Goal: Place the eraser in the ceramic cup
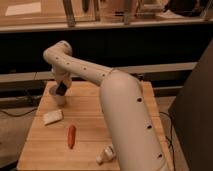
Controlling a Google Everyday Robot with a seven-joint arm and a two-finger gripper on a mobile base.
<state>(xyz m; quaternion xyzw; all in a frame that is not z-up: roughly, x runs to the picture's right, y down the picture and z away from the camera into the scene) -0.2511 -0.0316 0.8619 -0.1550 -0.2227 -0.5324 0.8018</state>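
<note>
Gripper [62, 89] hangs closed at the small off-white ceramic cup's [54, 96] rim, probably lined up to drop the small black eraser in.

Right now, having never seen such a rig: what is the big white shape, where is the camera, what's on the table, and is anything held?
The white shape is a robot's one arm, reaching from lower right across a wooden table. This single view looks down from near the arm's base; the mounting is unknown. At the arm's end the gripper, a two-finger clamp, is shut and sits at the rim of the ceramic cup. On the table lie a pale flat block, an orange carrot and a small whitish object beside the arm. Whether the gripper holds the eraser cannot be made out.
</note>
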